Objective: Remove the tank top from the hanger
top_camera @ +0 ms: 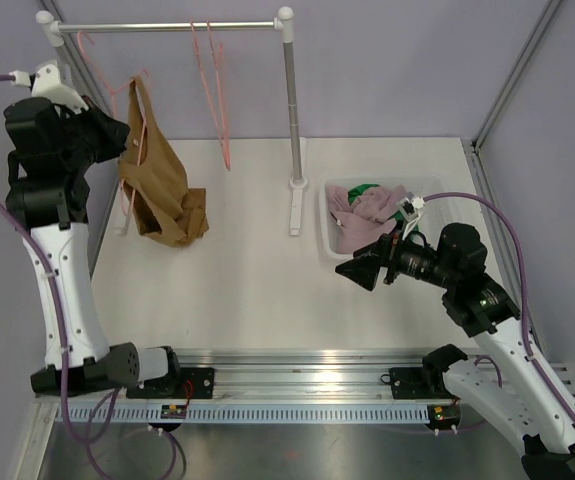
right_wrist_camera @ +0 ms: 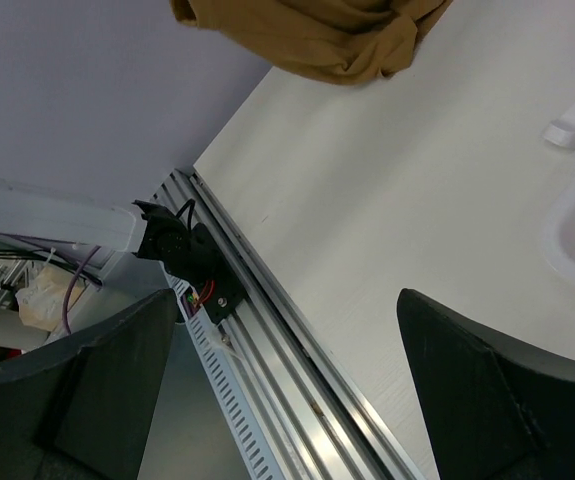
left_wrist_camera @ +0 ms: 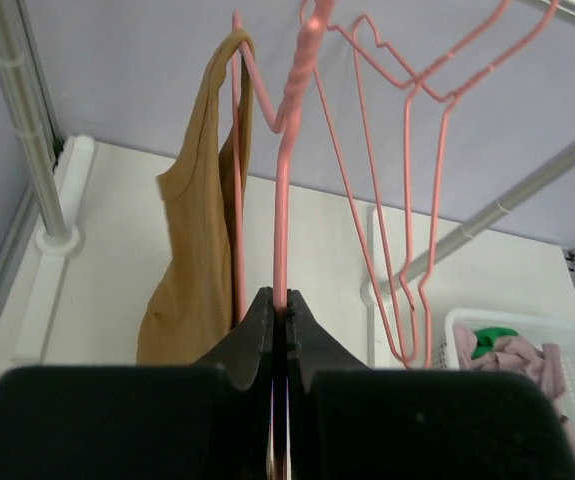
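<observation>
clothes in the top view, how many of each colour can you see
brown tank top, on the hanger: 1
mauve garment, in the basket: 1
green garment, in the basket: 1
total: 3

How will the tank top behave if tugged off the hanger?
Probably floppy: the tank top hangs limp, its lower end clear of the table. Likely light: the thin wire hanger holds it without visible bending. It may snag, as a strap loops over the hanger.
</observation>
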